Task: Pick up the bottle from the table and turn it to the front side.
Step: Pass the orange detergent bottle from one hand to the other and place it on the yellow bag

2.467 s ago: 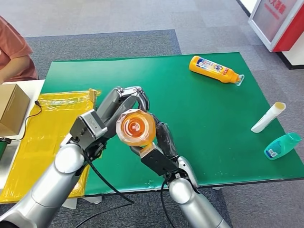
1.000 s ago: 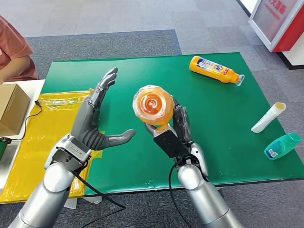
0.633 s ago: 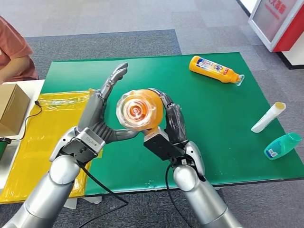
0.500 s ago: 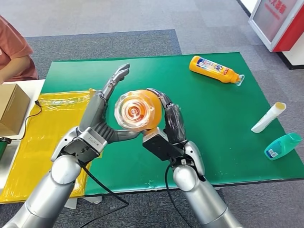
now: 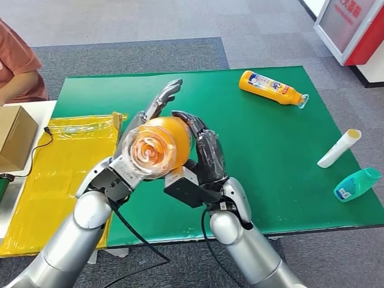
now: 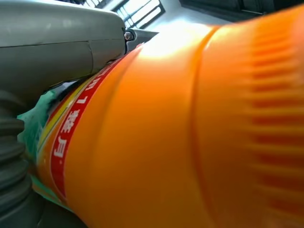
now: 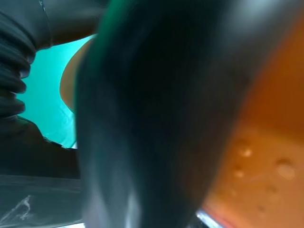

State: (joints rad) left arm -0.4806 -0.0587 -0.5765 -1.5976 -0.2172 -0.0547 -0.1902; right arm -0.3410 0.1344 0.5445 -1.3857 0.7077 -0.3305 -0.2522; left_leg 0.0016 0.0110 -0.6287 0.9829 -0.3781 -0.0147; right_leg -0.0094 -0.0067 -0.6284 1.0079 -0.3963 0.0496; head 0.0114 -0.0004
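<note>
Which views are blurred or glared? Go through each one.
Head view: sharp, evenly lit. Left wrist view: the orange plastic bottle sits very close, its ribbed end smeared, a white glare on its shoulder. Right wrist view: dark fingers out of focus against it.

Lab or demo hall: grey carpet tiles [image 5: 135, 57], green-covered test table [image 5: 254, 138].

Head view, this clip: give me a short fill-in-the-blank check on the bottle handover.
1. The orange bottle is held by the ____ hand.
2. The left hand has its fingers ____.
3. The mat under the bottles is ____.
4. The yellow bottle ____ on its side.

Missing words: right; spread; green; lies
</note>
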